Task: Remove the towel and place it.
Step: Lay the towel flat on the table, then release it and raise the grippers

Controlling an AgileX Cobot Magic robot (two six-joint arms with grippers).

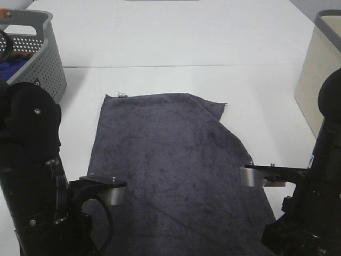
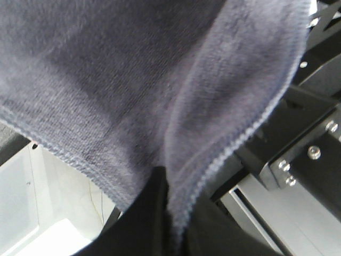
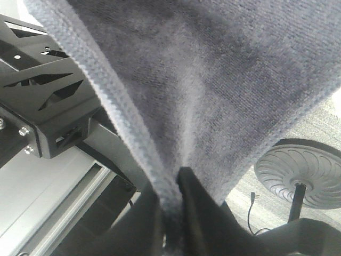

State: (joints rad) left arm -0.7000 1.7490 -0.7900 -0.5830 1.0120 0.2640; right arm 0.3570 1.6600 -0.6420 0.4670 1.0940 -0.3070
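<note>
Basket (image 1: 45, 64): sitting at the far left of the table (image 1: 186, 37).
Left gripper (image 2: 171, 213): pinching a fold of the towel (image 2: 133, 80) at its hem.
Towel: lying spread along the table's middle, far right corner folded over, near end lifting into both grippers.
Right gripper (image 3: 173, 205): pinching the towel's hem.

Bright light washes out the table (image 1: 160, 42), and the towel (image 2: 133, 80) in the 2 wrist views looks soft, perhaps defocused.
</note>
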